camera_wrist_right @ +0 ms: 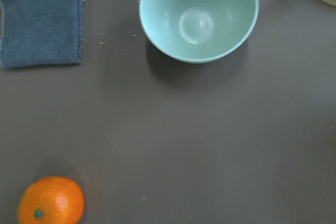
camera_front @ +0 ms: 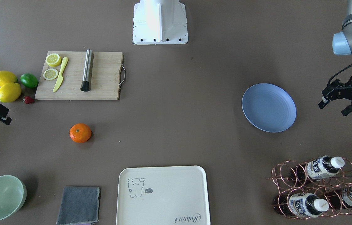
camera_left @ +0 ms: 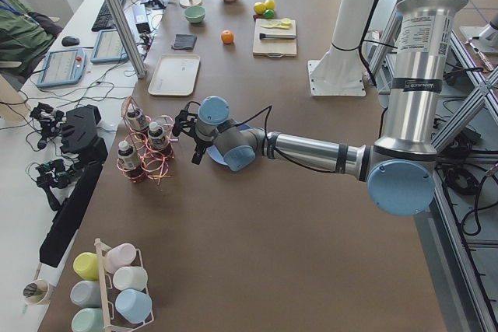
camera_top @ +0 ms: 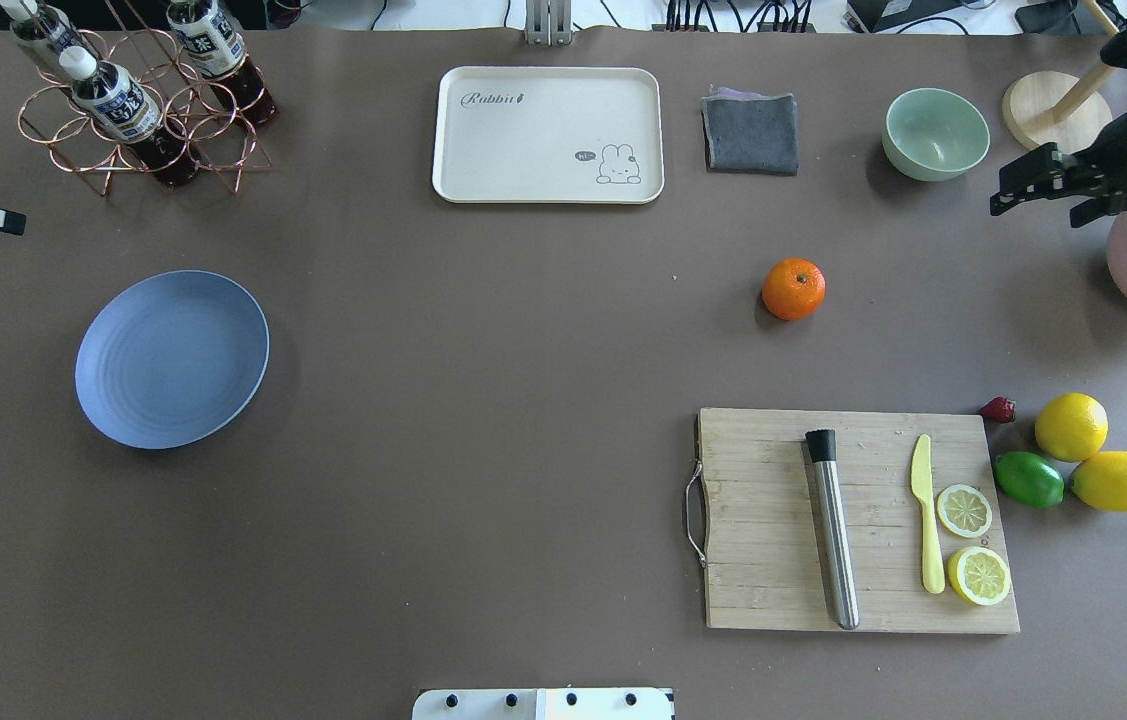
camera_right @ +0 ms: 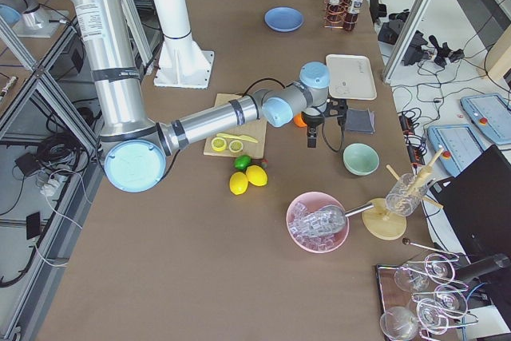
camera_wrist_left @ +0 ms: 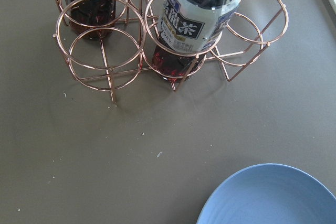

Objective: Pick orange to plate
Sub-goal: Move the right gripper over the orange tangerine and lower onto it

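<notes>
The orange (camera_top: pixel 793 289) sits alone on the brown table, between the cutting board and the grey cloth; in the right wrist view the orange (camera_wrist_right: pixel 51 201) shows at the lower left corner. The blue-lavender plate (camera_top: pixel 172 358) lies empty far across the table, and the left wrist view catches the plate's rim (camera_wrist_left: pixel 273 195). My right gripper (camera_top: pixel 1035 212) hovers open and empty beside the mint bowl, off to the right of the orange. My left gripper (camera_front: pixel 332 110) hangs open and empty just outside the plate (camera_front: pixel 269 107), near the bottle rack.
A wooden cutting board (camera_top: pixel 773 600) carries lemon slices, a yellow knife and a metal cylinder. Two lemons (camera_top: pixel 1071 427), a lime (camera_top: pixel 1028 479) and a strawberry lie beside it. A cream tray (camera_top: pixel 548 135), grey cloth (camera_top: pixel 750 132), mint bowl (camera_top: pixel 935 133) and copper bottle rack (camera_top: pixel 138 110) line the far edge.
</notes>
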Tool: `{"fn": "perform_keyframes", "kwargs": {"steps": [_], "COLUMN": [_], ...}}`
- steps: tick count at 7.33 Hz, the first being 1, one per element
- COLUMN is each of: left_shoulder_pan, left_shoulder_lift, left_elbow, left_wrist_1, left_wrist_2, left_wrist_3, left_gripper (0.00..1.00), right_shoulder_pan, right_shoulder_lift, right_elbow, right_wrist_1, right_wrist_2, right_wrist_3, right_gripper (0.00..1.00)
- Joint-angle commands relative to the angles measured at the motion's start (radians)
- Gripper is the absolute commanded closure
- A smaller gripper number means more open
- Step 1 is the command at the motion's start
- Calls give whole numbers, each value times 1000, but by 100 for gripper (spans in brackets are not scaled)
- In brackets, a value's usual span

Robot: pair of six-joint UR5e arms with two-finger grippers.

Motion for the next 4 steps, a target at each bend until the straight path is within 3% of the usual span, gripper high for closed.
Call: {"fn": "perform_keyframes", "kwargs": {"steps": [1, 4], "left_shoulder_pan": [1, 2], "left_shoulder_lift": [-4, -2], "left_elbow": [1, 19], "left_wrist_1": [0, -1], "left_wrist_2": [0, -3], "left_wrist_3": [-3, -3], "left_gripper": [2, 2], "right_shoulder_pan": [-153, -261], "right_shoulder_lift": [61, 116], "right_elbow": [-7, -48], "right_wrist_1": [20, 20], "right_wrist_2": [-121, -213], "right_wrist_3": [109, 167], "right_gripper": [0, 0]}}
